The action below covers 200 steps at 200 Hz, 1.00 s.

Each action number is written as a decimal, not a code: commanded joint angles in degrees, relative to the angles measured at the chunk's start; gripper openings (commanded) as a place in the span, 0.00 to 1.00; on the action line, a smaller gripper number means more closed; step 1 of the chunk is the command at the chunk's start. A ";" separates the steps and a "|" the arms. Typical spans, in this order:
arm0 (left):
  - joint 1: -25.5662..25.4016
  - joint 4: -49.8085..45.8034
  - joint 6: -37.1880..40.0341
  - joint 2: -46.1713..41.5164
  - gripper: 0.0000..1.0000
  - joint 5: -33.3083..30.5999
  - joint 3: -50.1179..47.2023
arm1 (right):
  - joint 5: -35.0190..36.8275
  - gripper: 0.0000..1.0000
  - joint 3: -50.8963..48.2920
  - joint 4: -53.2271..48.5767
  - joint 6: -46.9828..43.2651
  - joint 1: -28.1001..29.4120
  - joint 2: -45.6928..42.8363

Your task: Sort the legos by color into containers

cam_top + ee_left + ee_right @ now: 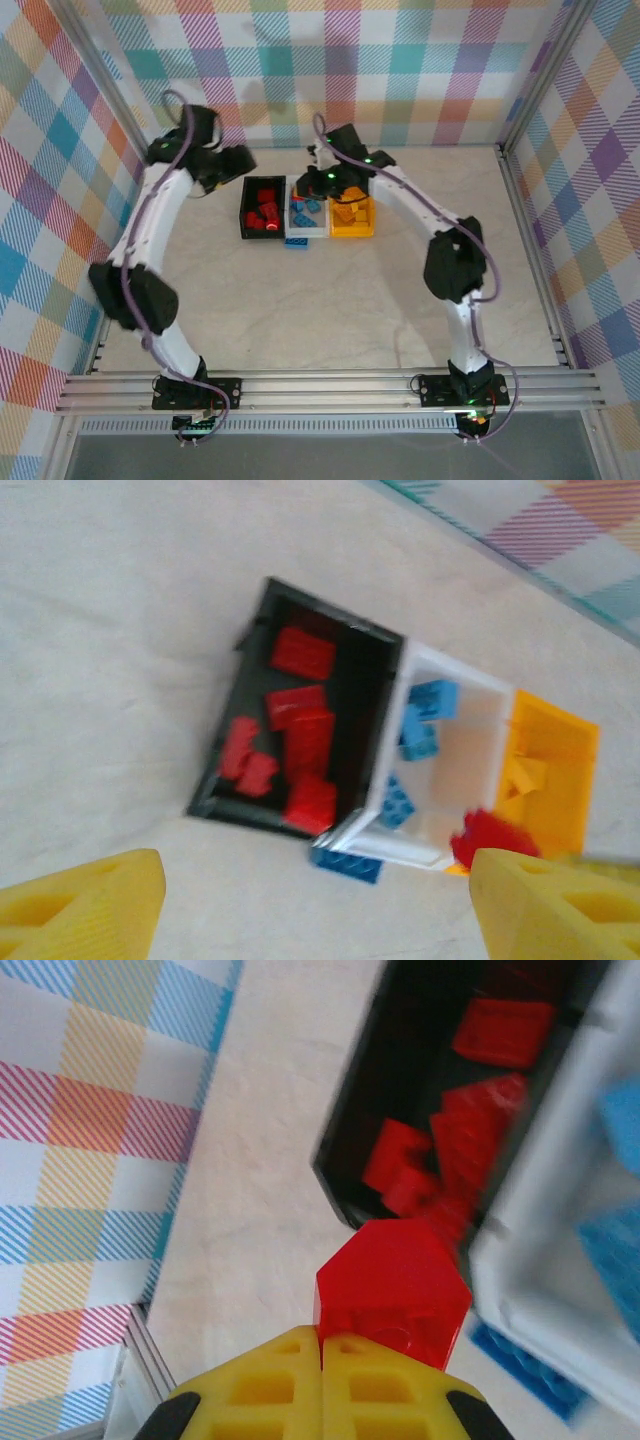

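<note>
Step in hand: the right claw [322, 1345] carries 1 red lego [392, 1285] to its bin. Fingers are pressed together, with the lego pinched at the tips. It hangs above the bin row. I can't tell its exact spot over the bins, since the wrist views are blurred.

Next move, my read: centre the lego over the black bin [370, 700], the left 1 of the 3, then release. Risk: the white bin [465, 770] touches it on the right, so a drop off-centre lands red in with blue.

The left claw [315, 910] is spread wide with nothing in it, and hovers at the far left of the bins.

State of the sort:
- black bin: about 6 red legos [300, 740], loosely piled
- white bin, middle: 3 or so blue legos [425, 715]
- yellow bin [560, 760], right: orange legos [525, 780], count unclear
- 1 blue lego [345, 864] lies on the table just beside the white bin's near wall, not yet sorted

That blue 1 looks like the last loose piece, and the free left claw is a fair candidate for it.
</note>
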 commanded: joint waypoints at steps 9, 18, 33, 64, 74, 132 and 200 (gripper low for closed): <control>0.75 -2.21 2.63 -7.11 0.80 -1.86 -10.51 | -2.59 0.07 16.92 0.38 3.90 1.60 12.81; 0.81 -2.41 2.78 -9.10 0.80 -2.01 -13.08 | -2.48 0.16 22.09 0.18 4.79 1.78 16.82; 0.81 -2.22 3.15 -11.64 0.81 -1.08 -17.04 | -1.66 0.30 27.35 0.25 5.96 1.78 21.13; 0.81 -0.26 2.82 -14.55 0.83 2.23 -23.29 | 0.16 0.47 24.94 0.07 4.24 1.78 18.90; 0.72 1.50 2.42 -14.74 0.83 4.16 -25.33 | 1.00 0.48 21.57 -1.48 2.33 1.85 15.98; -11.85 11.88 2.84 -5.52 0.85 7.62 -30.65 | 10.80 0.58 -21.62 -3.16 -2.48 2.23 -14.23; -17.33 19.02 9.83 11.58 1.00 5.97 -24.91 | 13.29 0.61 -38.69 -2.47 -1.57 0.43 -27.34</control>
